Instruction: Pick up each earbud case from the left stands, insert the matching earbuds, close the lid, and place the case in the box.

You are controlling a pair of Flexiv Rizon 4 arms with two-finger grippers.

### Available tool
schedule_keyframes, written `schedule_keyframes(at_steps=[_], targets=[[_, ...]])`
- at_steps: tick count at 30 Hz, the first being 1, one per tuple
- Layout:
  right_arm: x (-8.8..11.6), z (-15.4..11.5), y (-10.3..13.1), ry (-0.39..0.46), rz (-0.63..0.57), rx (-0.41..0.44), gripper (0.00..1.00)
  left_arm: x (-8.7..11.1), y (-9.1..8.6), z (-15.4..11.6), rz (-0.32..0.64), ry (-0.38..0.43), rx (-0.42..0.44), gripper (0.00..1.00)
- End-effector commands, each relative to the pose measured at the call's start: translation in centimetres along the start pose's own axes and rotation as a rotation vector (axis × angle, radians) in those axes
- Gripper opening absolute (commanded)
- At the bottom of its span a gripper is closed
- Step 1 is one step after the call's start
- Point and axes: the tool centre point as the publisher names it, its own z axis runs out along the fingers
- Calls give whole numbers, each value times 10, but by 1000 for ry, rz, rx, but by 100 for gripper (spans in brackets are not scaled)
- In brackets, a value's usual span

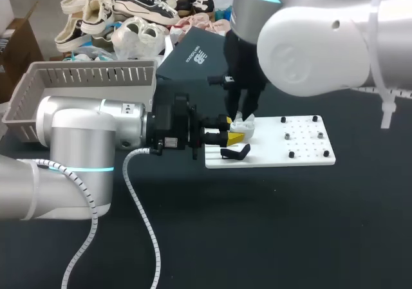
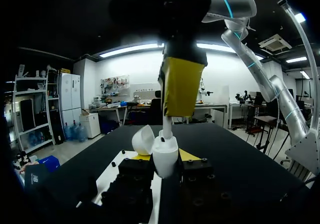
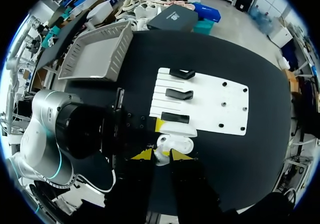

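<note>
Above open case (image 1: pixel 244 125), right arm (image 1: pixel 309 38) upright.

The worktop (image 1: pixel 290 237) is matt black, flat and plain; it fills the near and middle of the head view; in the left wrist view it runs ahead to a straight far edge; light lies on it evenly, with a faint grey sheen.

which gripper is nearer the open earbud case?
Left. The left gripper clamps the earbud case from both sides; the right gripper hangs just above it with an earbud.
</note>
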Motion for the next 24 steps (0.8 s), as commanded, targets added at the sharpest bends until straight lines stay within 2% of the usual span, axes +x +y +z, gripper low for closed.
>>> schedule_keyframes(at_steps=[1,24], targets=[[-3,0,1,3,-12,6,0,0,-1,0,1,-1,-4,0],[-8,8,-4,32,-19,6,0,0,-1,0,1,-1,-4,0]])
